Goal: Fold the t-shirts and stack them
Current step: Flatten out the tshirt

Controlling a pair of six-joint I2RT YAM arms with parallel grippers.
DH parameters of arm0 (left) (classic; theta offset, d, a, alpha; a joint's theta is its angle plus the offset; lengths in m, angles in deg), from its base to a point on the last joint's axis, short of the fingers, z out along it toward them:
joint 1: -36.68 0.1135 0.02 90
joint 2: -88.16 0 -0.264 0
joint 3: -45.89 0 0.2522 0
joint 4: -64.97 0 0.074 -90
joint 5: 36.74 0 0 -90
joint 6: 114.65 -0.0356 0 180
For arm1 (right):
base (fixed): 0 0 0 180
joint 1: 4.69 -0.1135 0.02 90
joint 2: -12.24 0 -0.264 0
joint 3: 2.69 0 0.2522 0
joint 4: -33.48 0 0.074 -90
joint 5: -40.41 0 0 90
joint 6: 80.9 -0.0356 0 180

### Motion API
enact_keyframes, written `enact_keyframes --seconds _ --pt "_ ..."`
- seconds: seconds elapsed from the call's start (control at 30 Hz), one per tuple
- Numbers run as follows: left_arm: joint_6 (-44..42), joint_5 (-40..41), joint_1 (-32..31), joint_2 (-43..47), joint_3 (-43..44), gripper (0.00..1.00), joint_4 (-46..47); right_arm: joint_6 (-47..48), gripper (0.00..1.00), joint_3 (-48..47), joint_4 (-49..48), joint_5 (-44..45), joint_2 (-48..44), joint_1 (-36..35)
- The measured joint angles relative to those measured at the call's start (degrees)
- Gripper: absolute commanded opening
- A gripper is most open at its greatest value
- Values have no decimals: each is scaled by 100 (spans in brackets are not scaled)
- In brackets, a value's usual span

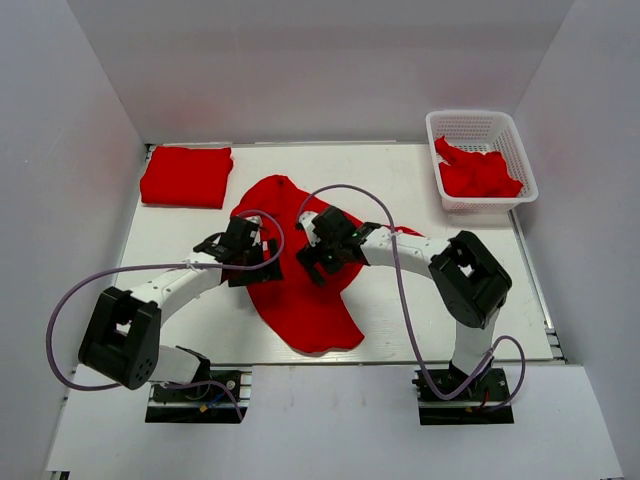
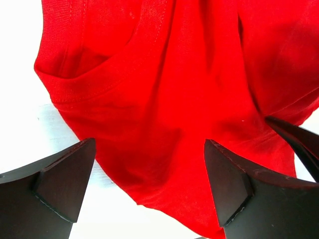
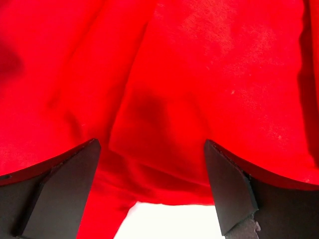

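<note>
My left gripper (image 2: 149, 191) is spread wide with nothing between its fingers (image 2: 62, 181), hanging just above the loose t-shirt (image 1: 305, 300), at about 10 o'clock from the shirt's middle in the top view. Below it I see the ribbed neckband (image 2: 94, 82) curving across bright red cloth, with stitched seams running beside it and the cloth's edge lying on the white table (image 1: 420, 310). My right gripper (image 3: 152, 191) is also parted and grips nothing. It sits over the same shirt near 1 o'clock from its middle, above plain red fabric with soft folds and a darker crease. This shirt lies rumpled, not flat, in the middle of the table, its long body stretching toward 6 o'clock. At 10 o'clock from it, well apart, a folded t-shirt (image 1: 187, 176) rests as a neat red rectangle near the table's far left corner. At 2 o'clock a white basket (image 1: 475, 126) holds crumpled t-shirts (image 1: 478, 174) of the same red.
</note>
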Motion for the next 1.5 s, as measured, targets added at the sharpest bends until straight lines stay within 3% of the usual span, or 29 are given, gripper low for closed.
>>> enact_keyframes --seconds 0.2,0.27,0.3,0.33,0.37,0.43,0.47,0.5,0.53,0.7,0.73,0.8,0.83,0.87,1.17,1.5 --pt "0 2 0 -98 -35 99 162 -59 81 2 -114 380 184 -140" --pt "0 2 0 -186 -35 99 225 -72 67 2 -136 470 195 -170" --pt "4 4 0 -243 -35 99 247 -87 57 2 -144 507 203 -181" --pt "11 4 0 -302 -35 99 258 -96 39 4 -162 553 210 -192" --pt "22 11 0 -385 -35 99 273 -103 28 7 -175 588 214 -197" --pt "42 39 0 -538 -35 98 297 -192 14 15 -210 645 219 -208" --pt "61 74 0 -579 -15 95 328 -240 7 17 -236 675 219 -208" --pt "85 127 0 -619 -15 80 382 -326 0 20 -273 719 219 -205" --pt "85 133 0 -621 -13 80 387 -319 0 20 -286 721 219 -205" --pt "151 361 2 -833 72 55 415 -411 0 52 -343 739 208 -205" --pt "162 409 0 -861 90 38 413 -450 0 83 -367 739 186 -201" --pt "212 498 2 -944 122 23 435 -527 0 138 -380 769 114 -192" --pt "219 511 4 -988 138 7 461 -570 0 160 -393 807 57 -190" --pt "264 546 9 -1012 151 0 468 -627 0 170 -389 872 -22 -190" --pt "426 684 -7 -1158 330 0 286 -940 0 79 -428 1587 -826 90" --pt "487 839 -11 -1405 678 0 -101 -715 0 -988 -402 2472 -422 1202"
